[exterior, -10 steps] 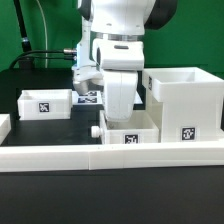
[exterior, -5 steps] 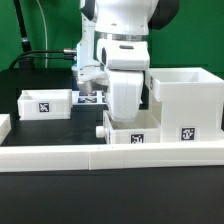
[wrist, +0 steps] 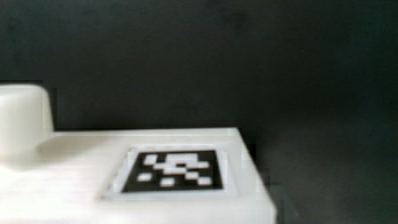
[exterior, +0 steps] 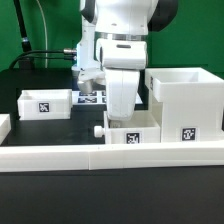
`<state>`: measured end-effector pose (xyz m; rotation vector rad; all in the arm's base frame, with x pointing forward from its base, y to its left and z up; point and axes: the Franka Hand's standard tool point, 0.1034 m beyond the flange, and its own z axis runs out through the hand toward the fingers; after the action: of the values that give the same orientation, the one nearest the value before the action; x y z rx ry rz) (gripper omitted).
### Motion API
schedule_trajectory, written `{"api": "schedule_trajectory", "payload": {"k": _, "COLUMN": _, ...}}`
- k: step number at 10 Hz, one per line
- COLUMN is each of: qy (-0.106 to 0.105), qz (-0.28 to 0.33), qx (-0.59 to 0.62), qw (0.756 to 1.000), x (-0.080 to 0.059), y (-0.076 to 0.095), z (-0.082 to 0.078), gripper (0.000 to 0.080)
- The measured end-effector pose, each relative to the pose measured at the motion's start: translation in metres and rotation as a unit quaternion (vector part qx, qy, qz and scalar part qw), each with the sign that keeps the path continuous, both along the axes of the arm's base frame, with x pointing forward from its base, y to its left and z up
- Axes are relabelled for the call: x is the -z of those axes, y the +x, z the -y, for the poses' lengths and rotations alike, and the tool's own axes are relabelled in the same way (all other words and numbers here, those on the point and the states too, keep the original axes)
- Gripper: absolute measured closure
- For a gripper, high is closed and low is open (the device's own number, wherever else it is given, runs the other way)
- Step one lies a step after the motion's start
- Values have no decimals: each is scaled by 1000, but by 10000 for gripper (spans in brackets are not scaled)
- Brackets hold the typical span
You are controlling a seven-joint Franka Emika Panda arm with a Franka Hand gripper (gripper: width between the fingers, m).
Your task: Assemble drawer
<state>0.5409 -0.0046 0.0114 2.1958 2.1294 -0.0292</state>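
The tall white housing (exterior: 185,100) stands at the exterior view's right, open at the top, with a tag on its front. A small knobbed tray (exterior: 130,134) sits against its left side, its knob (exterior: 97,130) pointing to the exterior view's left. A second tray (exterior: 45,102) lies apart at the left. My gripper (exterior: 122,113) reaches down into the middle tray; the tray's wall and my hand hide the fingertips. The wrist view shows a white tagged face (wrist: 175,168) and a knob (wrist: 22,120), but no fingers.
The long low white wall (exterior: 110,156) runs along the front, just before the middle tray and the housing. The marker board (exterior: 90,97) lies behind my arm. Dark table and cables lie at the back left.
My hand swung slightly to the exterior view's right and came back left. The middle tray's knob ends a little further right. The housing has turned slightly; the left tray has not moved.
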Motion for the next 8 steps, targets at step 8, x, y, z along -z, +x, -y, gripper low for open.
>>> {"api": "schedule_trajectory", "payload": {"k": 8, "qy": -2, "qz": 1, "qx": 11, "qw": 1000, "x": 0, "y": 0, "z": -3, "gripper": 756}}
